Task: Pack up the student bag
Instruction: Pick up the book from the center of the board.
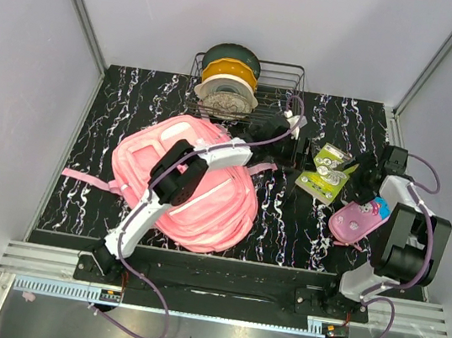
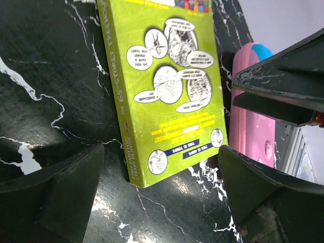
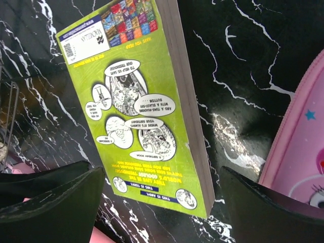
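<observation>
The large soft pink backpack [image 1: 211, 209] lies slumped on the black marbled worktop [image 1: 100, 159], well left of both tools. A lime-green paperback book [image 1: 324, 175] lies flat, its long axis running ahead between each tool's fingers. The left tool [image 2: 162, 197] and right tool [image 3: 162, 202] both gape, released, about equally near it.

Bright even light, tabletop [image 3: 238, 121] glare, soft shadows

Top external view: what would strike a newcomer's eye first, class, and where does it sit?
The big pink backpack lying left of centre on the black marbled table draws the eye first. Next comes the lime-green book to its right, then the wire rack of dishes at the back edge.
</observation>
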